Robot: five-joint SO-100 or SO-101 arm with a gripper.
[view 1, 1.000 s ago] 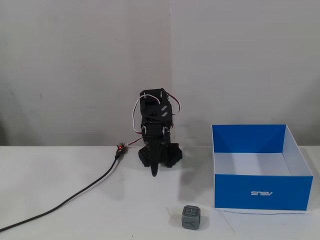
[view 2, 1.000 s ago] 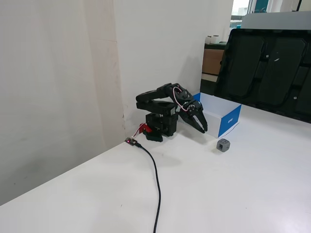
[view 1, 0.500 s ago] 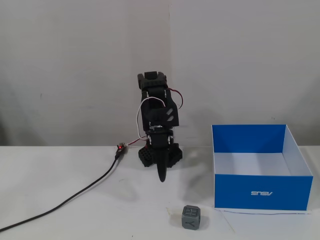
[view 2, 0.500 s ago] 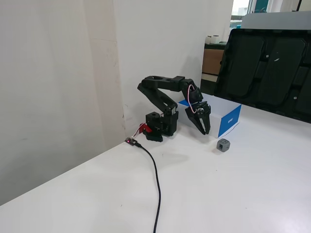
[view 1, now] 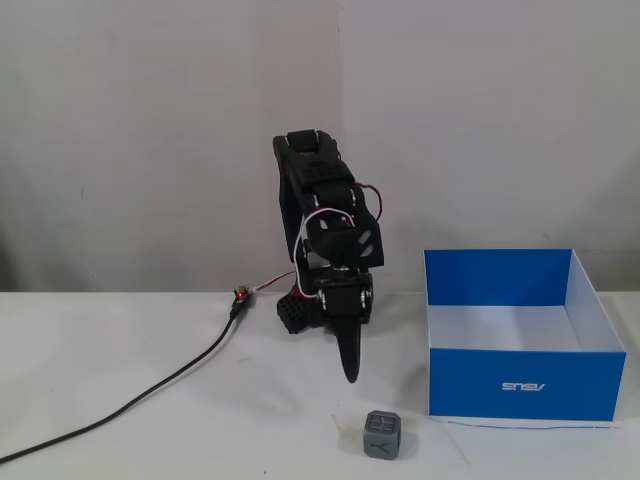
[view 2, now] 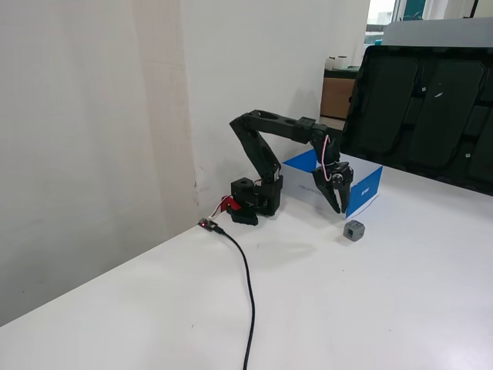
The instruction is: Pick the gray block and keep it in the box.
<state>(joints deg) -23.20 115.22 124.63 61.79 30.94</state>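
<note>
Your gray block (view 1: 383, 434) sits on the table (view 1: 150, 400), dark cube with embossed faces, just off the blue box (view 1: 525, 383) front corner. Black cable (view 1: 130, 400) lies well clear. End effector (view 1: 351, 372) hangs above and behind it, empty, jaws together.

Jaws edge-on in one fixed view, small and dark in the other: gap not resolvable. Cable (view 1: 120, 415) runs off the left edge there, and off the bottom edge in the other. Box (view 2: 362, 189) partly behind the arm (view 2: 269, 154); its lettering illegible.
</note>
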